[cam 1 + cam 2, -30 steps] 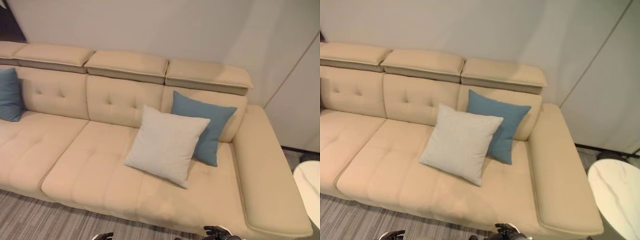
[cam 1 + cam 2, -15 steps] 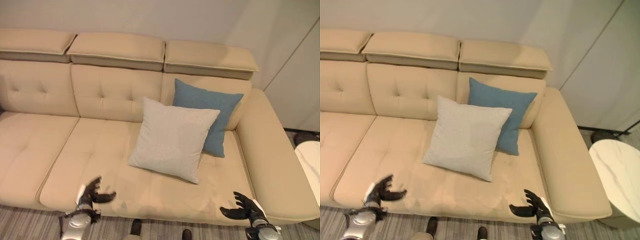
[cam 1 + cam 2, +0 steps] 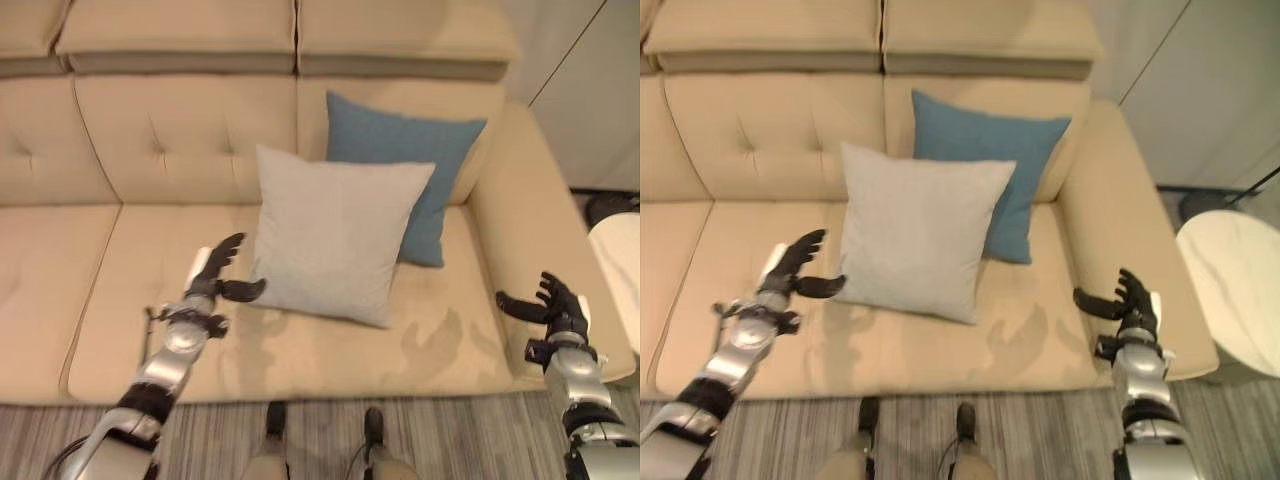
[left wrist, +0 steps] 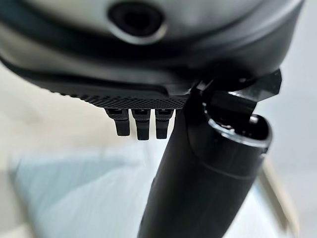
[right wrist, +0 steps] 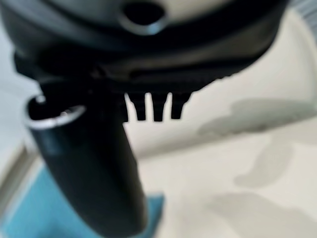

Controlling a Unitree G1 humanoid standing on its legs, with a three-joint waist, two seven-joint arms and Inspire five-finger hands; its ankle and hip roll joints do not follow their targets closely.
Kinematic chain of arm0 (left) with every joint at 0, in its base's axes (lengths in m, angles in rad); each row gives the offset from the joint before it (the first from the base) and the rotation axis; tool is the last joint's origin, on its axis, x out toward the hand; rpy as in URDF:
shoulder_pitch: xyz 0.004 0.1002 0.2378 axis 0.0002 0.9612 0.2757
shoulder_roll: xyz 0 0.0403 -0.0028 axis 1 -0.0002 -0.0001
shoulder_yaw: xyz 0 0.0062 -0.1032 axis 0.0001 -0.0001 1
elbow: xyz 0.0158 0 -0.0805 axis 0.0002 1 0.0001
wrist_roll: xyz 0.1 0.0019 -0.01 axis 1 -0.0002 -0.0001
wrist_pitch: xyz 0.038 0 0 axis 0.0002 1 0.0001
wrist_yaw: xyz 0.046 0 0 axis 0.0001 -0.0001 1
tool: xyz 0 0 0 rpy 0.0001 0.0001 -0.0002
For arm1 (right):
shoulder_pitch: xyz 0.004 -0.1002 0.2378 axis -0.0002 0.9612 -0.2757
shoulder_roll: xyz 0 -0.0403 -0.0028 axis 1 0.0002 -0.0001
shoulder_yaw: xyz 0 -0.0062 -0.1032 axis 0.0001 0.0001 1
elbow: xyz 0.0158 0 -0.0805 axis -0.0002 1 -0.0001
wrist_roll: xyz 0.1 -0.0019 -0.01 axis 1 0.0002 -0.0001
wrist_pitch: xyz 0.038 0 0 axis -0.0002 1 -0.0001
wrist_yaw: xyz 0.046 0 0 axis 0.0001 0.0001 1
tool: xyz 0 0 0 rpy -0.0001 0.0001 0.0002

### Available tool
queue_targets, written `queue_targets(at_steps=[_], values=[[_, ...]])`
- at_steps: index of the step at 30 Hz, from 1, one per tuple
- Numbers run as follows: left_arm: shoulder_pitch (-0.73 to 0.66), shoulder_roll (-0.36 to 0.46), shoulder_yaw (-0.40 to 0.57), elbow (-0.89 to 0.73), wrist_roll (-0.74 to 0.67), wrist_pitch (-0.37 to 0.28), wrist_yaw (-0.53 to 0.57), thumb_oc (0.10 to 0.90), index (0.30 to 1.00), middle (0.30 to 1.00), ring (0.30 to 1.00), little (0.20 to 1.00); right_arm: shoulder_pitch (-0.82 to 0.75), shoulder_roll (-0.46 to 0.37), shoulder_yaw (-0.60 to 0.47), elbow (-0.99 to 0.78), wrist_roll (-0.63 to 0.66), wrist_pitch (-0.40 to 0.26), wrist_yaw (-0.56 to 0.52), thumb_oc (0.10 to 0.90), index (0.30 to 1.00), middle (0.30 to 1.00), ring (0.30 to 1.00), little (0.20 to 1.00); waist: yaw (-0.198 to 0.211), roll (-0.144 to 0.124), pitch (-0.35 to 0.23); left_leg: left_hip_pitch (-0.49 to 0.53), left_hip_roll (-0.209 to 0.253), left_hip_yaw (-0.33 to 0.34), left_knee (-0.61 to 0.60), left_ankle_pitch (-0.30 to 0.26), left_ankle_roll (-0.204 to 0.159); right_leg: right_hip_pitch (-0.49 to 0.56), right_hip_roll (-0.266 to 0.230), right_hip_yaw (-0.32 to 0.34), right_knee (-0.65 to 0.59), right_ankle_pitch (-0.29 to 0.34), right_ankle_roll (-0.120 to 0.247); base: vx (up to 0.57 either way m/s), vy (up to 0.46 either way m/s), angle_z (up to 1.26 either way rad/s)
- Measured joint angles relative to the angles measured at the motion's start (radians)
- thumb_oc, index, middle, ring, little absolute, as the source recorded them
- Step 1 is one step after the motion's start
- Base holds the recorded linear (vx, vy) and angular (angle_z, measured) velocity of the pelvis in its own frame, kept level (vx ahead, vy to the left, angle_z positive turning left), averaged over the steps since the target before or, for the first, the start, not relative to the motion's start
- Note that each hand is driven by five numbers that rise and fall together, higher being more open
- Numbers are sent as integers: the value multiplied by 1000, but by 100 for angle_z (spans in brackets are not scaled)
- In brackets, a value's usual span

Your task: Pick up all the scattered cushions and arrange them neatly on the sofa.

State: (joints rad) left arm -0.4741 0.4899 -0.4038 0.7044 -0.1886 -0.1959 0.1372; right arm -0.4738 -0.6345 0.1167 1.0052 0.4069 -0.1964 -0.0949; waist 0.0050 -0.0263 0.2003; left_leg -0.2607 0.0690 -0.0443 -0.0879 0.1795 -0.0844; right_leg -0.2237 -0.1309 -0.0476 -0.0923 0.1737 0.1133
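A light grey cushion (image 3: 335,235) leans upright against the beige sofa (image 3: 120,260) backrest. Behind it and to its right stands a blue cushion (image 3: 415,160), half covered by the grey one. My left hand (image 3: 212,280) hovers open over the seat, its thumb close to the grey cushion's lower left corner, holding nothing. My right hand (image 3: 548,302) is open over the right armrest (image 3: 540,230), apart from both cushions. Blurred blue fabric (image 5: 29,218) shows past the hand in the right wrist view.
A round white side table (image 3: 1230,290) stands right of the armrest. Grey striped carpet (image 3: 1040,440) runs along the sofa's front edge. The left seat section (image 3: 40,280) is bare.
The camera has tilted down and closer to the sofa. Both hands have risen and reached forward over the sofa, the left one coming up to the grey cushion's corner.
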Motion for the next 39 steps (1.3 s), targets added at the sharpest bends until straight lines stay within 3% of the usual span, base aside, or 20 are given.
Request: queue_targets(at_steps=[2,5,8,11,17,21,24,29,39], values=[[-75,-10,-54,91,-7,1,8,800,900,900,900,900,-45,1,66,-26,2,7,0,800,900,900,900,900,1,22,25,-41,7,-3,0,6,-9,-40,9,3,0,6,-5,-59,50,2],[-167,-7,-49,150,-9,6,34,800,900,900,900,900,-127,2,75,-61,13,8,0,800,900,900,900,900,11,56,104,-73,15,-6,0,24,-14,-71,20,10,0,20,-10,-21,36,-1],[-240,6,-31,204,-29,4,63,800,900,900,900,900,-203,14,83,-81,74,7,-1,800,900,900,900,900,17,62,139,-99,20,-3,0,29,-17,-102,24,17,0,32,-11,-17,46,-8],[-326,19,-11,264,-69,2,79,800,900,900,900,900,-245,20,83,-171,159,0,-22,800,900,900,900,900,13,55,169,-109,18,4,0,28,-14,-116,23,24,0,33,-11,-4,43,-6],[-416,78,30,277,-165,-2,122,800,900,900,900,900,-271,35,115,-350,210,-31,-38,800,900,900,900,900,5,27,186,-130,20,10,0,29,-14,-140,23,25,1,35,-12,3,19,-3],[-467,90,67,277,-219,-25,160,800,900,900,900,900,-283,84,122,-354,268,-55,-39,800,900,900,900,900,5,6,198,-136,20,9,0,29,-14,-145,23,25,1,35,-12,2,5,1],[-511,105,67,281,-265,-30,166,800,900,900,900,900,-288,113,190,-353,283,-55,-33,800,900,900,900,900,4,-7,206,-150,19,9,0,29,-15,-160,23,26,1,35,-12,0,0,0],[-546,82,54,299,-302,-39,181,800,900,900,900,900,-298,186,237,-351,282,-56,-21,800,900,900,900,900,-10,-13,209,-187,19,8,0,31,-16,-196,23,25,1,37,-11,0,0,0],[-714,3,13,497,-423,-44,152,800,900,900,900,900,-515,193,336,-244,286,-53,-62,800,900,900,900,900,-27,-19,212,-259,27,9,1,43,-21,-272,30,27,1,53,-14,-1,15,-2]])
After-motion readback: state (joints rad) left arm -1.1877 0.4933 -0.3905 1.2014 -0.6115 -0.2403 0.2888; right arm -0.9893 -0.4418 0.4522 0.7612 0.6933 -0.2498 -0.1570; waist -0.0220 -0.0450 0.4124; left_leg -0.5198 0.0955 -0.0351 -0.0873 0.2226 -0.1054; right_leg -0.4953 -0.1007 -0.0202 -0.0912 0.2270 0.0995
